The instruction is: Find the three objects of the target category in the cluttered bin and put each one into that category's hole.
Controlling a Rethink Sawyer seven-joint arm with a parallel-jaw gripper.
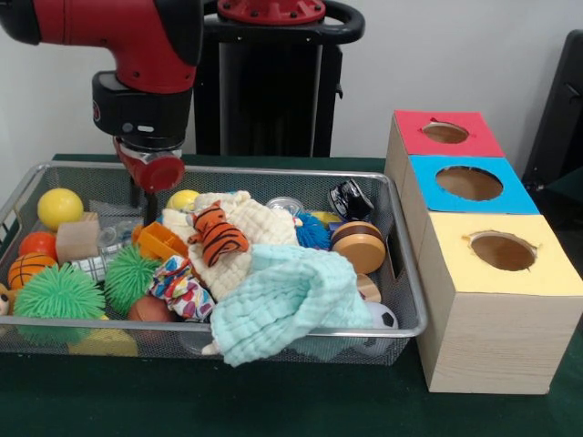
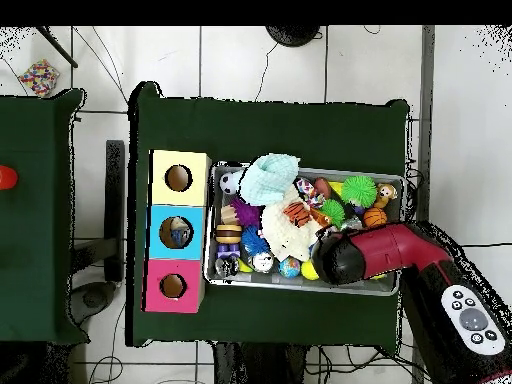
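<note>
Wire mesh forms the bin (image 1: 412,273), which sits on a dark green table (image 1: 301,401) and is packed with toys. At its left end in the front view lie a yellow ball (image 1: 60,207), an orange ball (image 1: 37,244), a small basketball (image 1: 27,269), a wooden block (image 1: 77,238) and two green spiky balls (image 1: 60,293). The arm (image 1: 137,55) comes down over the bin's left rear part; the gripper (image 1: 148,205) reaches in just behind an orange plastic piece (image 1: 162,241). It is wide open, though only one dark tip shows. Toward the middle, a striped tiger toy (image 1: 217,235) rests on a cream cloth (image 1: 239,228), with a patterned fabric piece (image 1: 182,289) in front of it. A mint green cloth (image 1: 287,305) drapes over the bin's front rim. Right of it sit a blue spiky ball (image 1: 314,232), a round wooden disc toy (image 1: 359,246), a black toy (image 1: 350,198) and a small football (image 1: 383,316). Just beside the bin's right end stand three wooden boxes in a row, each with a round hole in its top: red box (image 1: 444,133) farthest, blue box (image 1: 469,182) in the middle, yellow box (image 1: 496,250) nearest. The overhead view shows something inside the blue box's hole. No writing, brand or label is legible on any item.
</note>
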